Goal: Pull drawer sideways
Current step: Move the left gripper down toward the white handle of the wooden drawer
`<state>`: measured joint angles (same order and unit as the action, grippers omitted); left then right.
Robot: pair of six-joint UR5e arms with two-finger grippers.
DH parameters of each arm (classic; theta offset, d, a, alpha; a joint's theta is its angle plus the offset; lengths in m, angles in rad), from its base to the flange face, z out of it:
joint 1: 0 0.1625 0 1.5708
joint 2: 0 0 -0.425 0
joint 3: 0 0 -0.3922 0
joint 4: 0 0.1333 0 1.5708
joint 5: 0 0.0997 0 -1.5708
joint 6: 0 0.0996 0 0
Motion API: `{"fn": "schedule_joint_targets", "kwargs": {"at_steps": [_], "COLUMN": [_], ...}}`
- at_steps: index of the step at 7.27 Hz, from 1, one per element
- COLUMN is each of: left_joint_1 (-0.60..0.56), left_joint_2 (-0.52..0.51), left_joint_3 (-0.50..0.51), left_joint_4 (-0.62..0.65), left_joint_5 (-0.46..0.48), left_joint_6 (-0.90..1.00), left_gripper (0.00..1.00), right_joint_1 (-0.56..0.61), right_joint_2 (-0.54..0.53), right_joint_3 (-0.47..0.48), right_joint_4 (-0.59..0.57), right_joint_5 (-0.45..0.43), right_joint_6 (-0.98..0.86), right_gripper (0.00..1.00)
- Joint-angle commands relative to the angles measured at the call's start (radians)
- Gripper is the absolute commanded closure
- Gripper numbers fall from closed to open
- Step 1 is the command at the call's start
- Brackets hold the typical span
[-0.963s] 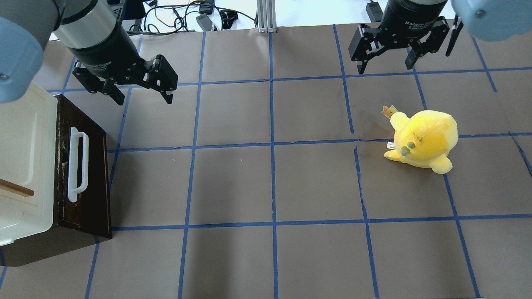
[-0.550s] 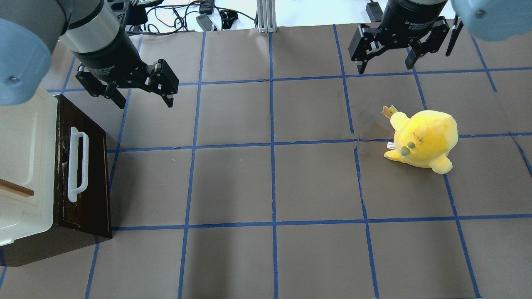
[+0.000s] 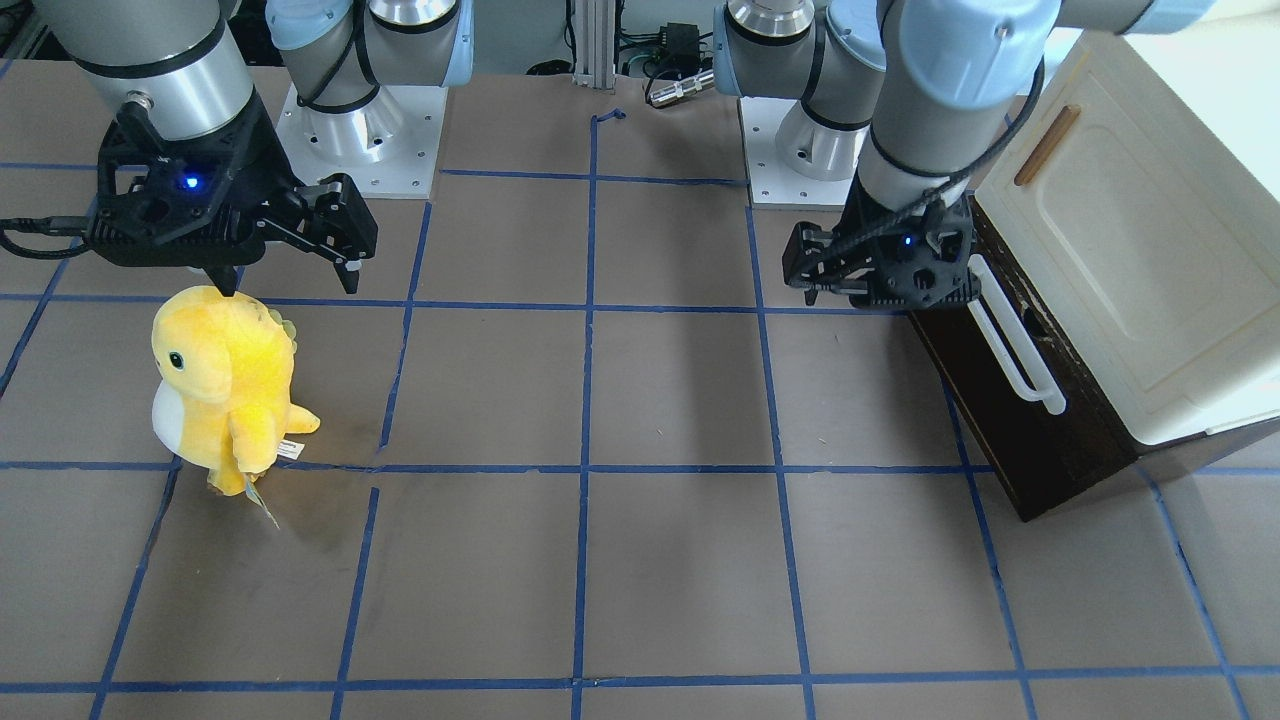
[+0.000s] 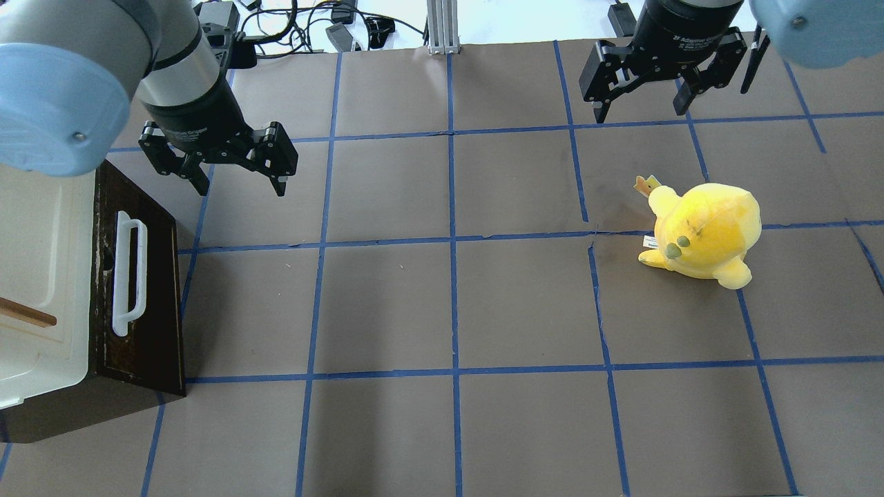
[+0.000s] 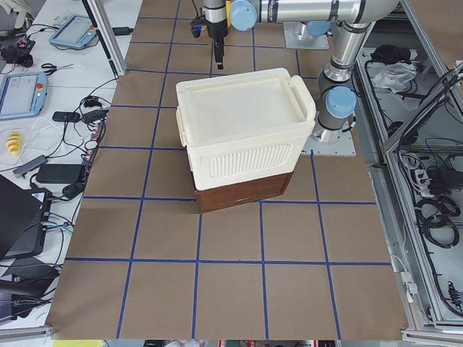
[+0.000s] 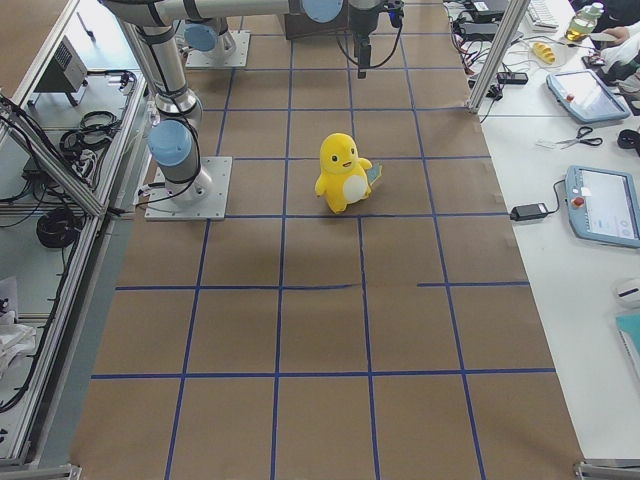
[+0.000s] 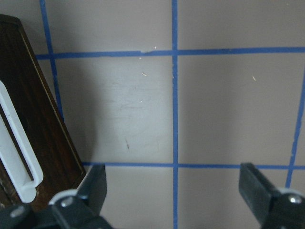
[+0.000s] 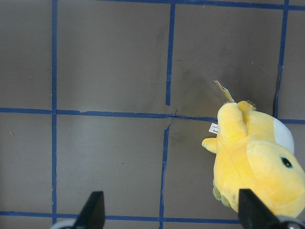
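Note:
The dark brown drawer (image 4: 145,310) sits under a cream cabinet at the table's left edge, with its long white bar handle (image 4: 128,273) facing the table's middle. No pale interior shows. It also appears in the front view (image 3: 1010,420) and the left wrist view (image 7: 35,124). My left gripper (image 4: 242,188) is open and empty, hovering just beyond the drawer's far corner, apart from the handle. My right gripper (image 4: 639,114) is open and empty at the far right.
The cream cabinet (image 4: 41,262) with a small brown handle (image 4: 27,314) stands on top of the drawer. A yellow plush toy (image 4: 704,231) stands on the right half of the table, near my right gripper. Blue tape lines grid the brown table.
My left gripper has moved a little nearer to the drawer's far corner and turned its fingers more level. The right arm, the drawer and the plush have not moved.

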<state>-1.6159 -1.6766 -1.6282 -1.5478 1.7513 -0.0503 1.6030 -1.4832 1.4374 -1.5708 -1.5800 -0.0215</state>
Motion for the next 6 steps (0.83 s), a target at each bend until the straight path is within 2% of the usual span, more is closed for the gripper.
{"fn": "schedule_joint_targets", "kwargs": {"at_steps": [1, 2, 4, 6], "left_joint_1": [-0.004, -0.004, -0.004, -0.039], "left_joint_2": [-0.093, -0.153, -0.230, -0.259], "left_joint_3": [-0.100, -0.110, -0.114, -0.130], "left_joint_4": [0.084, 0.083, 0.069, 0.023], "left_joint_5": [0.176, 0.318, 0.494, 0.679], "left_joint_6": [-0.010, -0.023, -0.048, -0.065], "left_gripper": [0.00, 0.00, 0.00, 0.00], "right_joint_1": [0.000, 0.000, 0.000, 0.000], "right_joint_2": [0.000, 0.000, 0.000, 0.000], "right_joint_3": [0.000, 0.000, 0.000, 0.000], "right_joint_4": [0.000, 0.000, 0.000, 0.000], "right_joint_5": [0.000, 0.000, 0.000, 0.000], "right_joint_6": [0.000, 0.000, 0.000, 0.000], "right_gripper": [0.00, 0.00, 0.00, 0.00]}}
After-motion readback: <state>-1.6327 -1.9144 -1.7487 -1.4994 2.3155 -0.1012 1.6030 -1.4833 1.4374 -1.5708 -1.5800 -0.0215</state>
